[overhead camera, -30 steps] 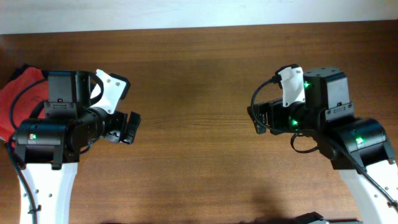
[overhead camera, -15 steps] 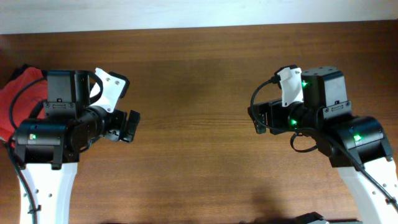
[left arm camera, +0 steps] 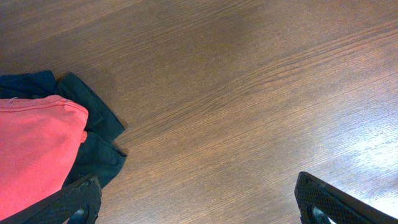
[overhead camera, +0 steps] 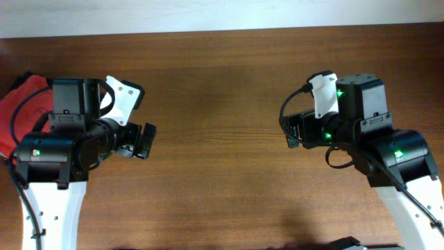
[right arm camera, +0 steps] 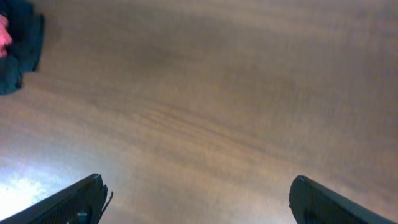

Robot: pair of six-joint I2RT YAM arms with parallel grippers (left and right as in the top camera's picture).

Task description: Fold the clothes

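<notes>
A red garment point(overhead camera: 22, 103) lies crumpled at the table's far left edge, half under my left arm. In the left wrist view the red garment point(left arm camera: 31, 149) rests on a dark garment point(left arm camera: 93, 124). No lettering shows on it, so I cannot tell if it is the clothes to fold. My left gripper point(overhead camera: 144, 142) hangs open just right of that pile, with only bare wood between its fingers point(left arm camera: 196, 190). My right gripper point(overhead camera: 293, 132) is open too, well to the right and pointing left, nothing between its fingers point(right arm camera: 198, 183).
The brown wooden table point(overhead camera: 222, 83) stretches between the two arms, with a pale wall strip along its far edge. In the right wrist view the dark garment point(right arm camera: 18, 50) shows at the far upper left.
</notes>
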